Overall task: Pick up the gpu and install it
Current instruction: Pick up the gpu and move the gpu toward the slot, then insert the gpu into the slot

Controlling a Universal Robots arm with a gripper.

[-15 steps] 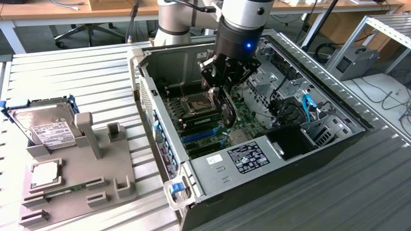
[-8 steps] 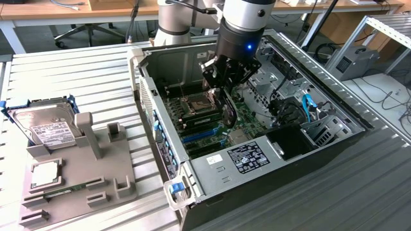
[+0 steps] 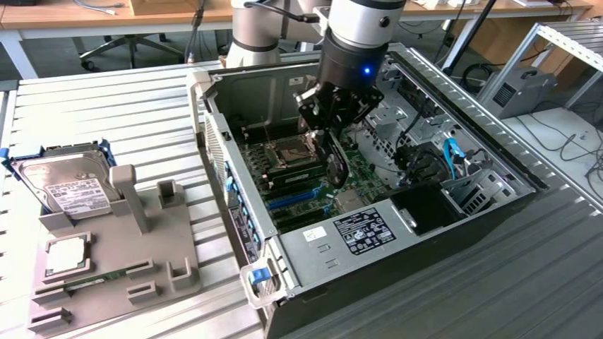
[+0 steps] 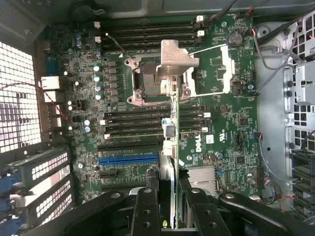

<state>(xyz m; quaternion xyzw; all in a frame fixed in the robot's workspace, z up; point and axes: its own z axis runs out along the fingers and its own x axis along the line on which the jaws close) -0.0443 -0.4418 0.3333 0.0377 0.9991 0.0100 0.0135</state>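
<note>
**Graphics card lifted, not yet seated**

The tool (image 3: 330, 127), clenched on the gpu (image 3: 337, 161), hangs inside the open computer case (image 3: 311, 272) above the motherboard (image 4: 231, 128). The card stands on edge between the fingers (image 4: 147, 211), its pale end bracket (image 4: 174, 61) showing over the processor socket. The pick-up looks done. On the desk (image 3: 94, 113), at about eight o'clock from the case in the exterior view, the grey fixture (image 3: 123, 261) carries a hard drive (image 3: 66, 185). Installation appears left to do: the gpu runs crosswise to the blue slot (image 4: 128, 161), near its end. Whether its lower edge touches the board cannot be told.
</note>
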